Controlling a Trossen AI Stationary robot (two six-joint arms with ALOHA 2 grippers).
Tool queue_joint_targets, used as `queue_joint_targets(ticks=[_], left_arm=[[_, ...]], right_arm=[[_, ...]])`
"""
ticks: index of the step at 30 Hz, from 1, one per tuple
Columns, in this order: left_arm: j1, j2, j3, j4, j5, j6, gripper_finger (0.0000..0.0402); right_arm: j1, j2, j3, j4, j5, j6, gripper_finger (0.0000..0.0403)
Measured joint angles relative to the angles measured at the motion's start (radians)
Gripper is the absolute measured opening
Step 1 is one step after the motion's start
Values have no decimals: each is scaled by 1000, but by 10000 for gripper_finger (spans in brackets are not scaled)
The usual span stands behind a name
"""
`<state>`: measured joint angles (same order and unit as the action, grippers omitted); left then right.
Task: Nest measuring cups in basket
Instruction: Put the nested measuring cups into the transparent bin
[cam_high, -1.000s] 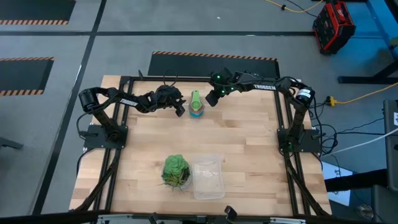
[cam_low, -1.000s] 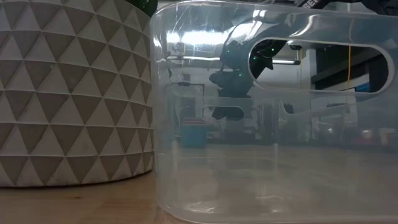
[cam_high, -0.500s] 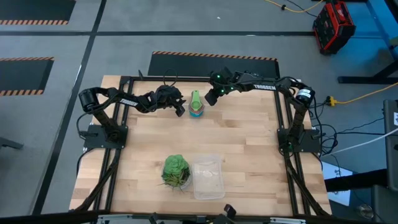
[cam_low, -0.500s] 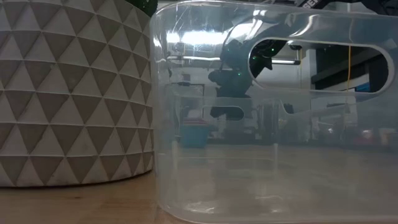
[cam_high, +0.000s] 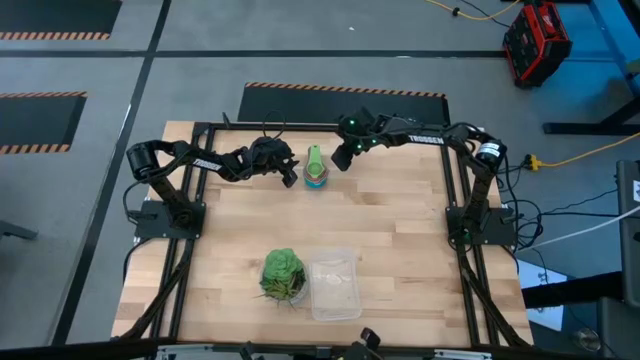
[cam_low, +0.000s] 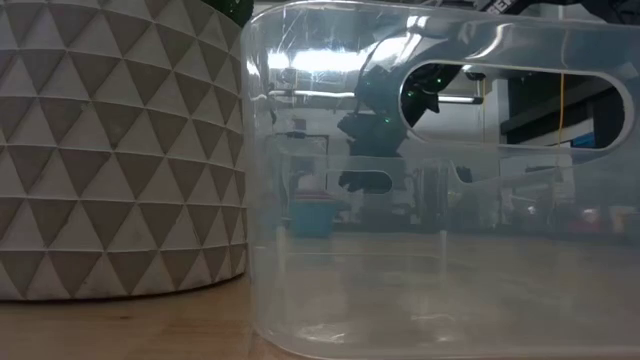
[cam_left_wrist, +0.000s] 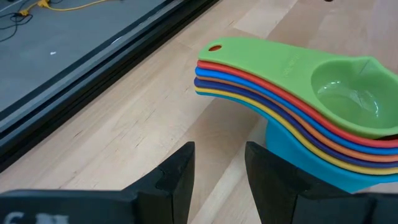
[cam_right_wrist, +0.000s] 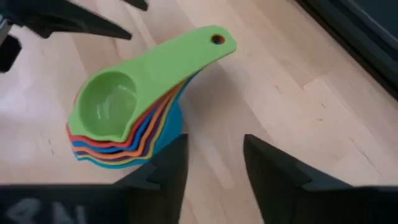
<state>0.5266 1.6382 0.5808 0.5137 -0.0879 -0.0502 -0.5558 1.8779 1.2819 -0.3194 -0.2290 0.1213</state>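
Note:
The measuring cups stand nested in one stack at the table's far middle, green on top. The stack rests on the base of the light blue bottom cup, and the handles fan out toward the far edge. My left gripper is open just left of the stack, touching nothing; its wrist view shows the stack beyond the open fingers. My right gripper hovers open just right of the stack. The clear basket sits near the front edge.
A green leafy ball in a white patterned pot stands against the basket's left side. In the low view the basket's wall fills most of the picture. Bare wood lies between the stack and the basket.

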Motion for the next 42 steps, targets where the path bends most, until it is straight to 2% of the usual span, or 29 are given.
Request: queue_joint_targets(ticks=[3, 6, 10, 17, 27, 32, 37, 42], left_arm=[[0, 0, 0, 0, 0, 0, 135], [0, 0, 0, 0, 0, 0, 135], [0, 0, 0, 0, 0, 0, 135], [0, 0, 0, 0, 0, 0, 135], [0, 0, 0, -2, 0, 0, 135], [0, 0, 0, -4, 0, 0, 135], [0, 0, 0, -4, 0, 0, 135], [0, 0, 0, -4, 0, 0, 135]], right_arm=[[-1, 0, 0, 0, 1, 4, 180], [1, 0, 0, -6, -6, -32, 184], [1, 0, 0, -18, -115, -131, 185], [-18, 0, 0, -14, -98, -27, 185], [-20, 0, 0, 0, -120, -73, 185], [-29, 0, 0, -1, -190, -77, 185], [-31, 3, 0, -3, -204, -78, 185], [-33, 7, 1, -14, -262, -21, 185]])
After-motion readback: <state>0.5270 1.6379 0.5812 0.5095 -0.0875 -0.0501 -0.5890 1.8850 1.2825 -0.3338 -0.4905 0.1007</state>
